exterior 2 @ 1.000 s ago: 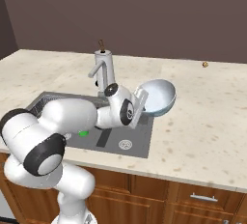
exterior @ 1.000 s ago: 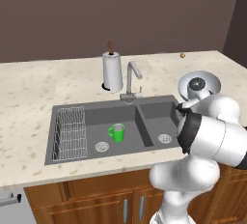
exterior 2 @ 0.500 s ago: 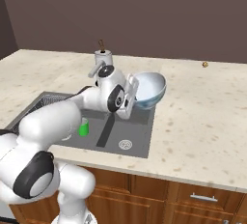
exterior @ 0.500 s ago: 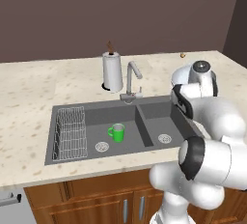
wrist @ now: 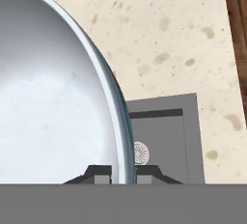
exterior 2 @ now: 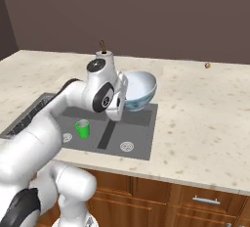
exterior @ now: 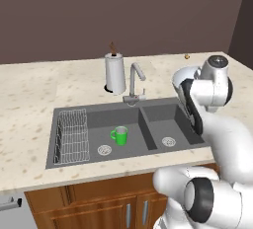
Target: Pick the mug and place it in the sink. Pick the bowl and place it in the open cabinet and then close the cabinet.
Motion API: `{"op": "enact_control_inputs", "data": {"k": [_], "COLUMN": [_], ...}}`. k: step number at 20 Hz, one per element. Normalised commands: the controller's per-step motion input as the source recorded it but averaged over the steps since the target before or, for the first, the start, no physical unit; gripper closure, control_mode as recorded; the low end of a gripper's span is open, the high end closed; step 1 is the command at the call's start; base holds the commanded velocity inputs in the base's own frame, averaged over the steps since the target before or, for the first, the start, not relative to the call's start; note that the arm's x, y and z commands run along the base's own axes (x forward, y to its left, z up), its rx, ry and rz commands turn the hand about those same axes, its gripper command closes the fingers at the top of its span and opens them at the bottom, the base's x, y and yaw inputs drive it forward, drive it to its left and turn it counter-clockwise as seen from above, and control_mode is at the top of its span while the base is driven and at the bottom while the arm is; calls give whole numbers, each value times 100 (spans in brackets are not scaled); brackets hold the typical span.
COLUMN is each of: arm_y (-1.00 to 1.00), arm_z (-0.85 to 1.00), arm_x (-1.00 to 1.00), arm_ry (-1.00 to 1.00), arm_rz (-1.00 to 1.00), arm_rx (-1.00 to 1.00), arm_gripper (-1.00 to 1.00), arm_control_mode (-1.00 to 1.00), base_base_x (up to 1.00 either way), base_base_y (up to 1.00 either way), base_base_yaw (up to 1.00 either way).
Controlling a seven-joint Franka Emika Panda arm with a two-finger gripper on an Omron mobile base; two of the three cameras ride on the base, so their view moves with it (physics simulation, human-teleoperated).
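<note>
The bowl (exterior 2: 139,90) hangs tilted above the sink's (exterior 2: 141,118) right basin, its rim clamped between the end effector's (wrist: 123,172) fingers, the arm bent forward over the table (exterior 2: 205,118), its wrist hiding the grip from both base views, while the mug (exterior: 119,135) stands in the left basin beside the wire rack (exterior: 72,136).

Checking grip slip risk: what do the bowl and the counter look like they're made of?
The bowl looks like glazed ceramic: smooth pale blue-white inside with soft sheen, thin rim pinched by the gripper. The counter looks like polished stone or a laminate copy: beige with brown speckles; which, I cannot tell.
</note>
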Motion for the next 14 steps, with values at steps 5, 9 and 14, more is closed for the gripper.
{"op": "enact_control_inputs", "data": {"k": [5, 9, 14], "arm_y": [37, 40, 37], "arm_z": [23, 22, 21], "arm_x": [-43, -27, -26], "arm_ry": [-1, 3, 7], "arm_rz": [11, 11, 8], "arm_rx": [-1, 4, 15], "arm_gripper": [100, 100, 100], "arm_control_mode": [-100, -100, -100], "base_base_x": [0, 0, 0], "base_base_y": [0, 0, 0], "base_base_yaw": [0, 0, 0]}}
